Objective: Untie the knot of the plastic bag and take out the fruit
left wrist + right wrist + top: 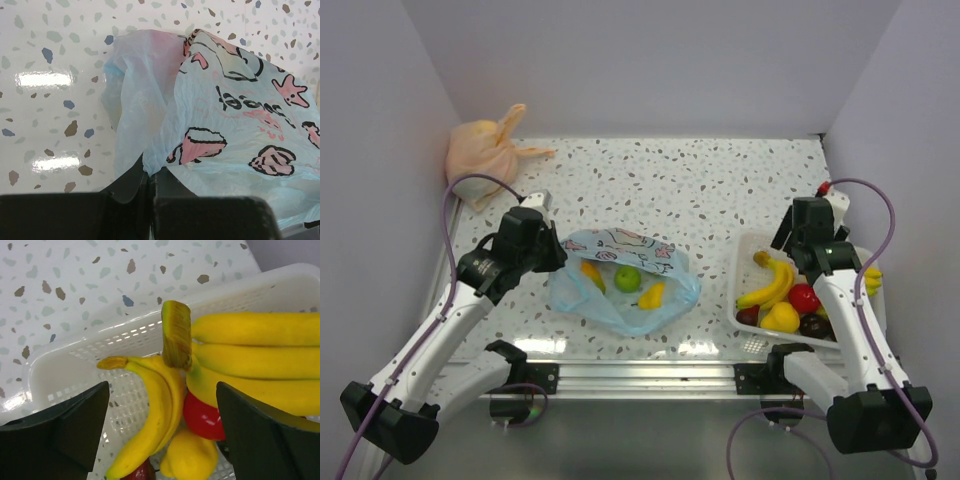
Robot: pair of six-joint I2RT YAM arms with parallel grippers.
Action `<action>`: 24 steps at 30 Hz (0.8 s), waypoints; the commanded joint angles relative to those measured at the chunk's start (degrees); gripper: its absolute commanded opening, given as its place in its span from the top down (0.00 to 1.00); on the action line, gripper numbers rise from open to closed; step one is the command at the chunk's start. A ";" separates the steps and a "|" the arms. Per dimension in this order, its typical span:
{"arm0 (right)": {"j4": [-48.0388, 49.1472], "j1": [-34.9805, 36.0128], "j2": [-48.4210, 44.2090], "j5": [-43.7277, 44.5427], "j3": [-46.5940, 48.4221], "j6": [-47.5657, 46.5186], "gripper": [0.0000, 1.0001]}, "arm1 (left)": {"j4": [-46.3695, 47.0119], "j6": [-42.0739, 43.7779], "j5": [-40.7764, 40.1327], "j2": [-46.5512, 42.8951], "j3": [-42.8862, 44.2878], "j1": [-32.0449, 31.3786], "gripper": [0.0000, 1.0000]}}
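Note:
The light blue plastic bag (665, 290) with its cartoon print (235, 115) lies in the middle of the table, its mouth gaping. Inside it I see fruit: a green round one (627, 278) and two yellow pieces (652, 295). The knot is out of view. My left gripper (558, 258) is at the bag's left edge, shut on a fold of the blue plastic (148, 170). Over the white basket (748, 258) my right gripper (162, 425) stands open. The stem of a banana (160, 410) bunch lies between its fingers, touching neither.
The basket (75, 375) at the right holds a banana bunch (250, 355), a red apple (202, 415), a lemon (192, 455) and dark fruit (815, 325). A tied peach-orange bag (485, 150) sits in the far left corner. Walls close in the table on three sides.

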 commanded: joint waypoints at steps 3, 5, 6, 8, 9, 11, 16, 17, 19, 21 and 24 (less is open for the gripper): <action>1.28 -0.12 -2.46 -11.15 6.62 -4.20 0.01 | 1.21 -0.57 1.35 -0.37 0.62 0.36 1.00; 0.14 0.05 -2.11 -15.20 9.35 -6.83 0.01 | 1.21 -0.66 1.61 -0.20 1.05 0.36 1.00; -0.13 0.14 -1.93 -16.96 10.67 -7.46 0.01 | 1.21 -0.75 1.79 0.24 1.23 0.36 1.00; -0.22 0.58 -1.76 -23.81 14.45 -8.86 0.01 | 1.04 -0.75 2.05 0.50 1.84 0.36 1.00; -0.30 0.93 -1.23 -26.09 15.77 -8.96 0.01 | 0.95 -0.66 2.05 0.85 1.93 0.36 1.00; -0.57 3.56 -0.53 -30.66 19.37 -9.22 0.01 | 1.04 -0.66 2.05 1.29 2.29 0.36 1.00; -1.01 19.95 2.72 -28.93 25.70 -9.05 0.04 | 0.86 -0.84 2.32 1.91 2.55 0.36 1.00; -0.23 22.27 2.99 -28.84 25.97 -8.44 0.04 | 0.69 -0.84 2.32 2.00 2.64 0.36 1.00; 1.79 27.70 4.04 -29.02 25.89 -7.73 0.06 | 0.60 -0.75 2.58 2.44 2.81 0.36 1.00; 2.94 31.24 5.09 -29.72 26.15 -6.68 0.06 | 0.33 -0.75 2.58 2.70 2.99 0.36 1.00; 5.22 40.72 8.43 -28.76 27.03 -5.97 0.07 | 0.24 -0.57 2.67 3.05 3.25 0.36 1.00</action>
